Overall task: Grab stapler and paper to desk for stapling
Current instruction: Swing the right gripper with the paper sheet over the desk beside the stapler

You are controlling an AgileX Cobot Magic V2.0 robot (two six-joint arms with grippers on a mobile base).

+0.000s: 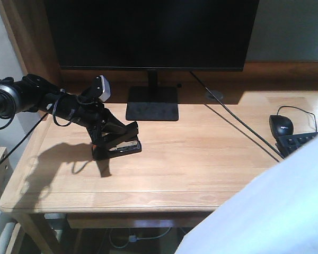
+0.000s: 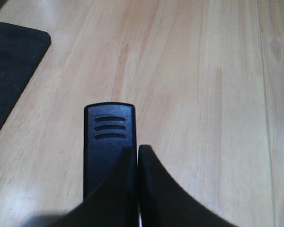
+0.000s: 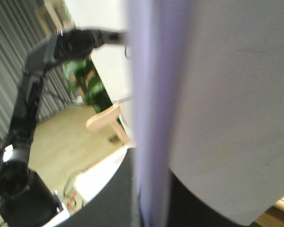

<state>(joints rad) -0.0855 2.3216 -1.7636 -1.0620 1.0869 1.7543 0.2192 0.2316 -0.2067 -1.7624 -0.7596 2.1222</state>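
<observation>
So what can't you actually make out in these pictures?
The paper: in the front view it is cut off by the right and bottom edges. In the right wrist view it is blurred, so the sheets cannot be counted.
The stapler: in the left wrist view its rear is hidden under the left fingers.
The keyboard: in the front view it is mostly covered by the paper.
The right fingers: they are only dark blurs in the right wrist view.

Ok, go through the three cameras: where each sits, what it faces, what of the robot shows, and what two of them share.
Exterior front: high before the desk, looking down at it and the monitor; left arm shows.
Left wrist: behind the left gripper, facing down at the stapler; fingers show.
Right wrist: behind the right gripper, facing the paper edge-on; fingers show.
Shared: front and left-wrist views both show stapler and desk.
</observation>
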